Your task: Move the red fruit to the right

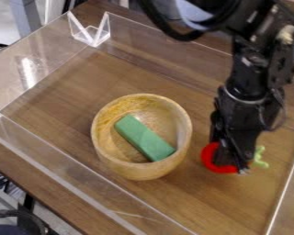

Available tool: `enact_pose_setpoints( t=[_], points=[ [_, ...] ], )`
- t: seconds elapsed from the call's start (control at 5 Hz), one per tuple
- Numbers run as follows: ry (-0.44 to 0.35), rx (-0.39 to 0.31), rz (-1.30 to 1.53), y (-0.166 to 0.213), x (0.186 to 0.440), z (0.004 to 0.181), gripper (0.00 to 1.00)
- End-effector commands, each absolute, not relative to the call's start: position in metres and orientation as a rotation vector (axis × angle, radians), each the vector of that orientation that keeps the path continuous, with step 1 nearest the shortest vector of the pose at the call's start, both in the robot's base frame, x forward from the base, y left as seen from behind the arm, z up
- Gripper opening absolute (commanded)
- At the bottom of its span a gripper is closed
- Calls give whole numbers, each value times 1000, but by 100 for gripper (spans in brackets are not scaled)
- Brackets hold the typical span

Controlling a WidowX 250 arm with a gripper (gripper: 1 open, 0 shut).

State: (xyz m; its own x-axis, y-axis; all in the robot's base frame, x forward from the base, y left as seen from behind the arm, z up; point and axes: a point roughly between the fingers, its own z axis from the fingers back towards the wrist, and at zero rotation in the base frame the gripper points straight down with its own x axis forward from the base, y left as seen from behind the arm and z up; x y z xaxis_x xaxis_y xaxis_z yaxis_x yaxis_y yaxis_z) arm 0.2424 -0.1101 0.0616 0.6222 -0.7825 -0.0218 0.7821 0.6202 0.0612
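The red fruit (215,161) rests low on the wooden table, right of the wooden bowl, its small green stem (257,162) sticking out to the right. My gripper (231,154) points straight down onto it. The black fingers (242,147) are closed around the fruit and hide most of its top. Only the fruit's lower left edge and the stem show.
A wooden bowl (113,110) at the middle holds a green rectangular block (146,136). Clear plastic walls (39,55) fence the table on all sides; the right wall (288,174) stands close to the fruit. A clear folded piece (88,30) sits at the back left.
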Motion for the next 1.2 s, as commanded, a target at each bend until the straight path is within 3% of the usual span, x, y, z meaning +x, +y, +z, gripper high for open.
enact_pose_setpoints(
  t=[0.0,0.2,0.6,0.8,1.0],
  points=[
    [-109,98,-832,-123,251,85,0],
    [-144,128,-846,-125,254,90,0],
    [-156,74,-921,-128,250,83,0],
    [-158,47,-985,-133,244,85,100],
    [-160,19,-1049,-137,237,87,100]
  ],
)
